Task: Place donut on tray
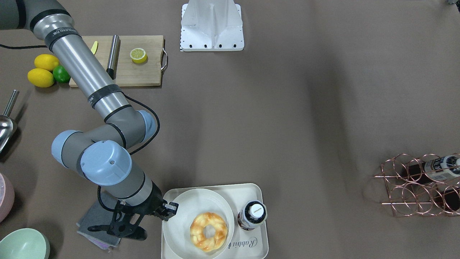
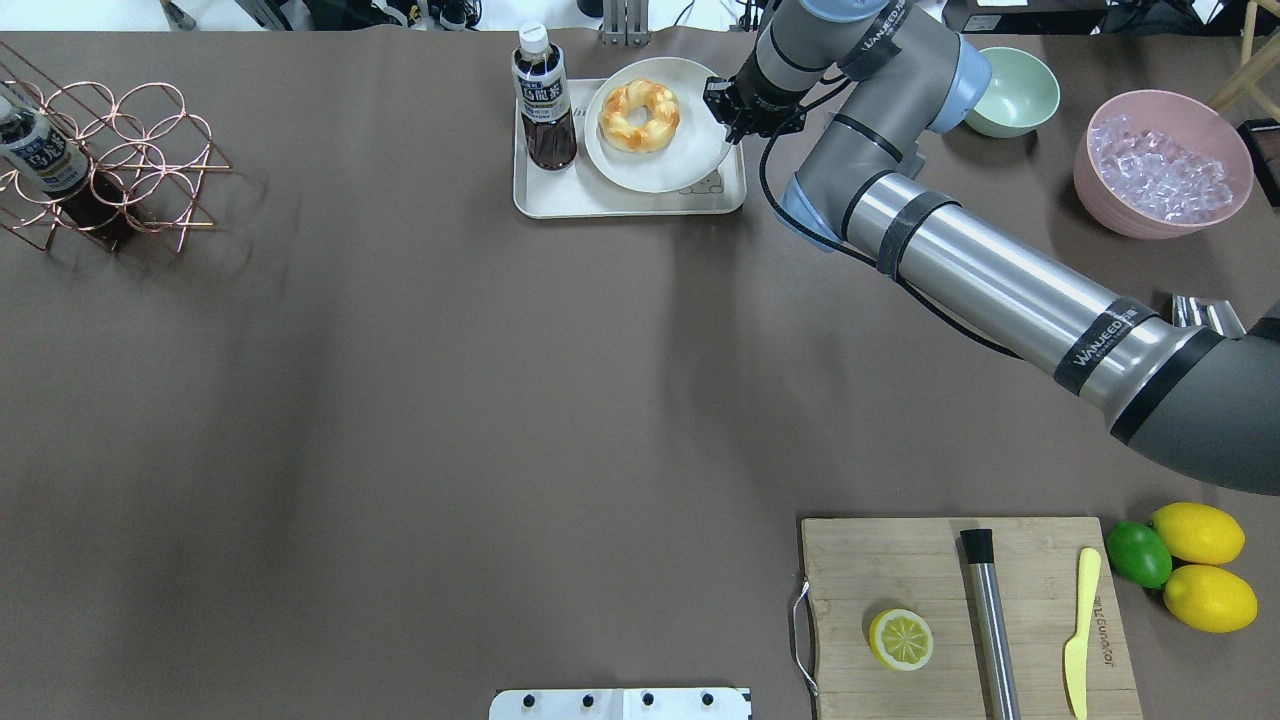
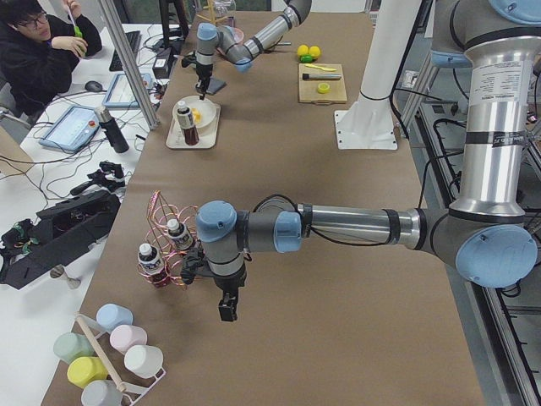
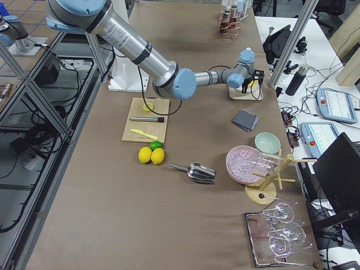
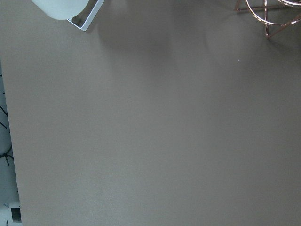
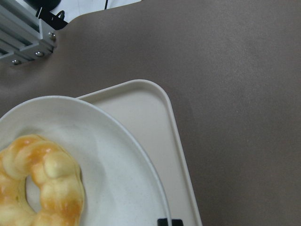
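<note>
The donut (image 1: 208,231) is a golden-yellow twisted ring. It lies on a round off-white plate (image 1: 179,223), and the plate rests in the cream tray (image 1: 248,190) with "Rabbit" script, at the table's far edge. In the overhead view the donut (image 2: 639,115), the plate (image 2: 660,165) and the tray (image 2: 560,200) show the same. My right gripper (image 1: 169,210) sits at the plate's rim, jaws close together on it; the right wrist view shows the gripper's tip (image 6: 170,222) at the rim beside the donut (image 6: 42,188). My left gripper (image 3: 226,309) hangs over bare table; I cannot tell whether it is open or shut.
A dark drink bottle (image 2: 543,95) stands in the tray beside the plate. A green bowl (image 2: 1012,92) and a pink bowl of ice (image 2: 1160,165) stand to the right. A copper wine rack (image 2: 100,160) is far left. The cutting board (image 2: 960,610) holds a lemon half (image 2: 900,638).
</note>
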